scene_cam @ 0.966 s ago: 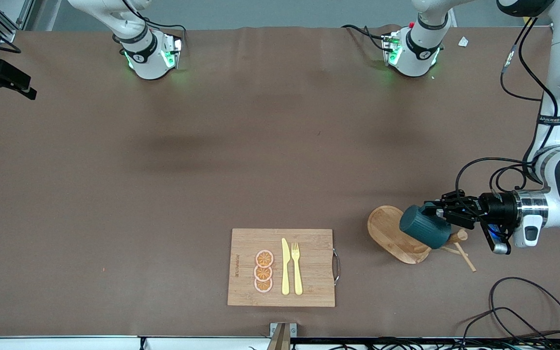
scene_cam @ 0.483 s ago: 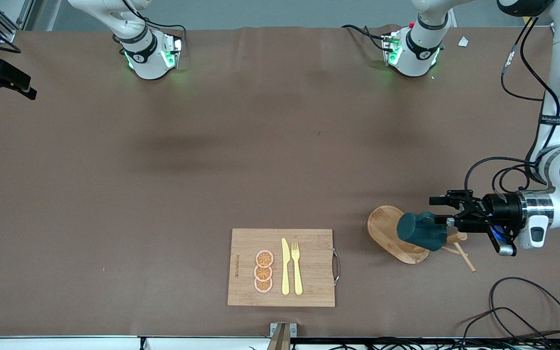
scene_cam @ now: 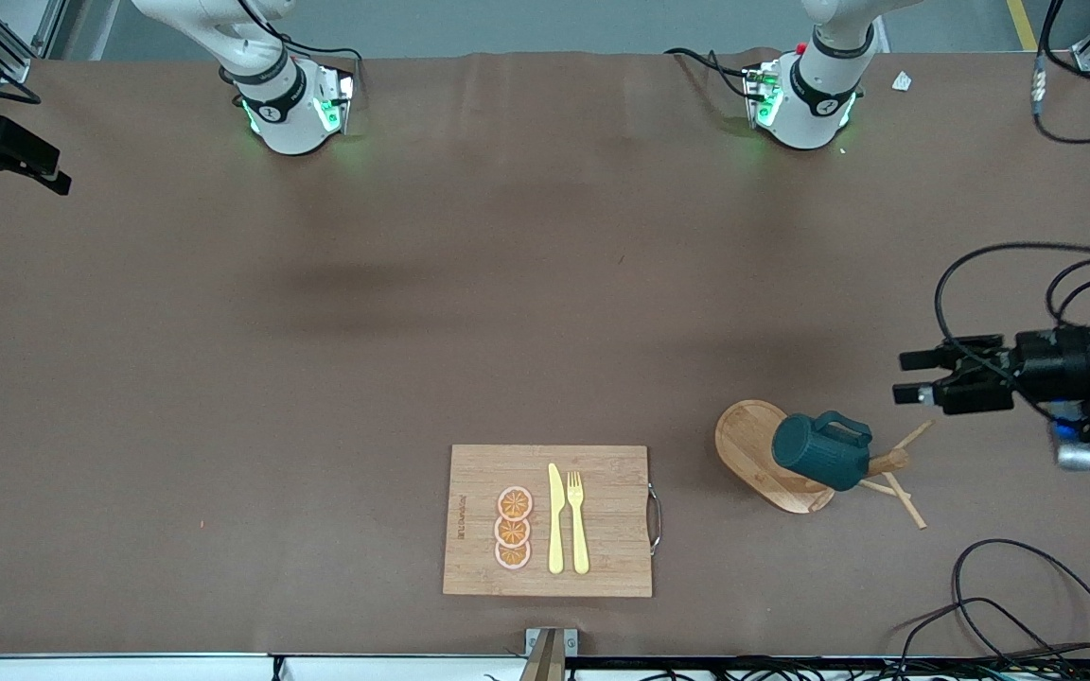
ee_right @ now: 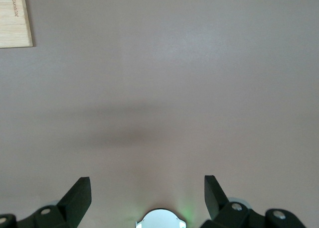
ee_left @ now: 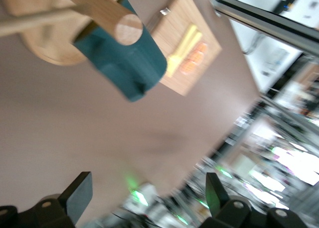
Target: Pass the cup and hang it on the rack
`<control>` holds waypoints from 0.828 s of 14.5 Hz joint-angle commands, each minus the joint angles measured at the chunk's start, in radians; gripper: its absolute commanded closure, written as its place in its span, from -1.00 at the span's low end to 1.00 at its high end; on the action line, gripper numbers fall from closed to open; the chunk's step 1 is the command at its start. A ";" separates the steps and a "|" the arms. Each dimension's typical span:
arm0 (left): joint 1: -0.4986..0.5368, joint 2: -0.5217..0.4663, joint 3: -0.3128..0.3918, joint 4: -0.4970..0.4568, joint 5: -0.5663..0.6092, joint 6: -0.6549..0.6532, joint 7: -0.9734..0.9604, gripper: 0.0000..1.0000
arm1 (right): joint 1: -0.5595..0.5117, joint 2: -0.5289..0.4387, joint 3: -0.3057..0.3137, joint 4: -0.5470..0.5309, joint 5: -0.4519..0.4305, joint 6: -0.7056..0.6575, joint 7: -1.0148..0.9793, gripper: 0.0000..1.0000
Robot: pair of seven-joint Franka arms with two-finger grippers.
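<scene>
The dark teal cup (scene_cam: 819, 452) hangs on the light wooden rack (scene_cam: 755, 445), handle uppermost, close against the central post. My left gripper (scene_cam: 908, 375) is open and empty, apart from the cup, over the table toward the left arm's end. In the left wrist view the cup (ee_left: 130, 63) sits beside the rack's post (ee_left: 104, 16), and the left gripper (ee_left: 148, 182) holds nothing. My right gripper (ee_right: 147, 184) is open and empty over bare table; it is at the left edge of the front view.
A bamboo cutting board (scene_cam: 547, 520) with orange slices (scene_cam: 513, 528), a yellow knife (scene_cam: 555, 518) and fork (scene_cam: 578, 520) lies nearer the front camera, mid-table. Cables (scene_cam: 1009, 605) lie at the left arm's end. A board corner (ee_right: 12, 16) shows in the right wrist view.
My left gripper opened, let go of the cup and drew back toward the left arm's end of the table. The cup stays on the rack.
</scene>
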 commanded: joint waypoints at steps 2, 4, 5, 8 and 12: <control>0.003 -0.147 -0.081 -0.026 0.338 -0.004 0.057 -1.00 | -0.013 -0.020 0.011 -0.022 0.018 0.010 0.011 -1.00; 0.003 -0.198 -0.130 -0.026 0.513 -0.006 0.123 -1.00 | -0.013 -0.020 0.011 -0.022 0.016 0.008 0.011 -1.00; 0.001 -0.223 -0.150 -0.026 0.588 -0.009 0.155 -1.00 | -0.013 -0.020 0.011 -0.022 0.016 0.008 0.011 -1.00; 0.001 -0.261 -0.193 -0.030 0.708 -0.041 0.209 -1.00 | -0.013 -0.020 0.011 -0.022 0.018 0.008 0.011 -1.00; 0.012 -0.258 -0.187 -0.007 0.716 -0.047 0.248 -1.00 | -0.013 -0.020 0.011 -0.022 0.016 0.004 0.011 -1.00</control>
